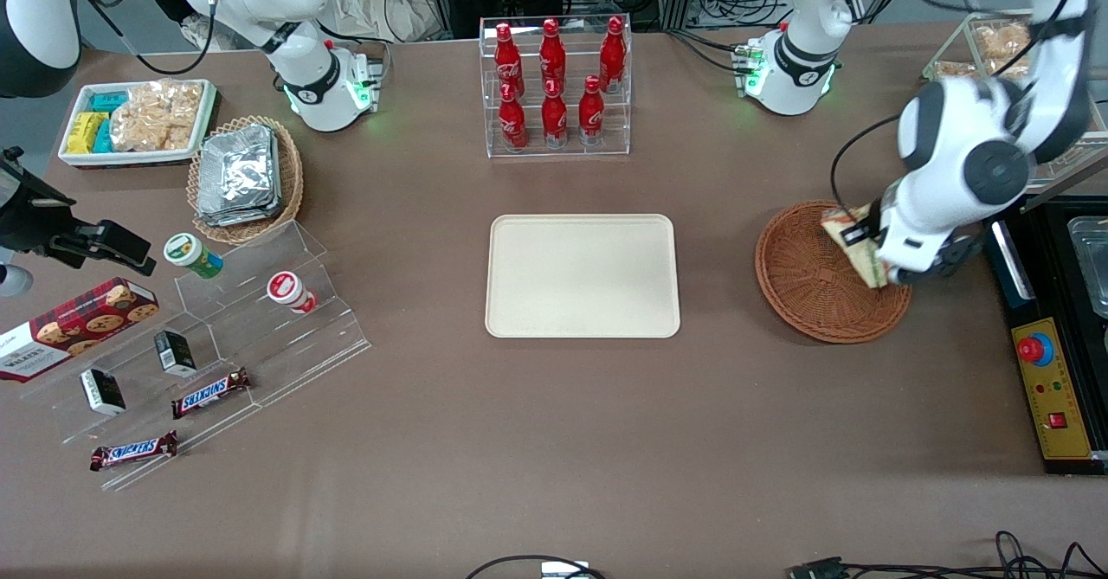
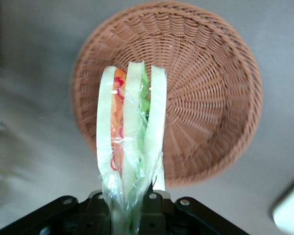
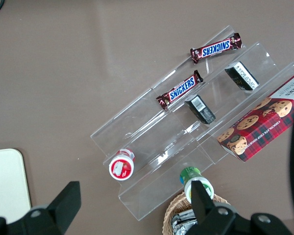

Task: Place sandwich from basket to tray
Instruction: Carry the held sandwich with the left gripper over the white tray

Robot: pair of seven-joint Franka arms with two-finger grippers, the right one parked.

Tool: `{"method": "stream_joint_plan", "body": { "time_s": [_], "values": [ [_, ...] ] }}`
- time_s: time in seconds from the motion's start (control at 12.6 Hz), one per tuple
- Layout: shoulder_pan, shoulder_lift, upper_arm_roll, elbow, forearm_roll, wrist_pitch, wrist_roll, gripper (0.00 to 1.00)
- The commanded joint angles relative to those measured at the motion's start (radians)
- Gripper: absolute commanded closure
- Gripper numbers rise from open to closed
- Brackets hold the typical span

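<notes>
The sandwich [image 2: 130, 127], a plastic-wrapped wedge of white bread with green and orange-red filling, is held in my left gripper [image 2: 130, 208], which is shut on its wrapped end. It hangs above the reddish-brown wicker basket [image 2: 210, 98], which looks empty. In the front view the gripper [image 1: 874, 254] holds the sandwich [image 1: 853, 241] over the basket's [image 1: 809, 289] edge toward the working arm's end. The cream tray [image 1: 582, 276] lies flat at the table's middle, toward the parked arm from the basket, with nothing on it.
A clear rack of red cola bottles [image 1: 554, 86] stands farther from the front camera than the tray. A black control box [image 1: 1052, 389] lies at the working arm's end. A tan basket of foil packets [image 1: 244, 176] and clear snack steps [image 1: 216, 345] lie toward the parked arm's end.
</notes>
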State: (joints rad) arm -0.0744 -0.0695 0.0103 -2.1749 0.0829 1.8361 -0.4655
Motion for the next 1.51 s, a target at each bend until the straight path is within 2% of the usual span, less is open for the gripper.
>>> {"method": "stream_joint_plan", "body": {
  "time_s": [0.0,0.24,0.4,0.56,0.79,0.95,1.19,1.43],
  "values": [
    [-0.007,-0.033,0.000,0.204,0.002,-0.263,0.079,1.00],
    [-0.010,-0.021,-0.006,0.447,-0.002,-0.487,0.163,1.00],
    [-0.024,-0.007,-0.024,0.530,-0.067,-0.544,0.153,1.00],
    [-0.025,0.019,-0.074,0.576,-0.147,-0.546,0.029,1.00],
    [-0.025,0.130,-0.225,0.693,-0.172,-0.546,-0.100,1.00],
    [-0.025,0.248,-0.365,0.775,-0.178,-0.538,-0.233,1.00],
    [-0.045,0.428,-0.533,0.900,-0.160,-0.485,-0.442,1.00],
    [-0.077,0.470,-0.614,0.893,-0.034,-0.440,-0.450,1.00]
  ]
}}
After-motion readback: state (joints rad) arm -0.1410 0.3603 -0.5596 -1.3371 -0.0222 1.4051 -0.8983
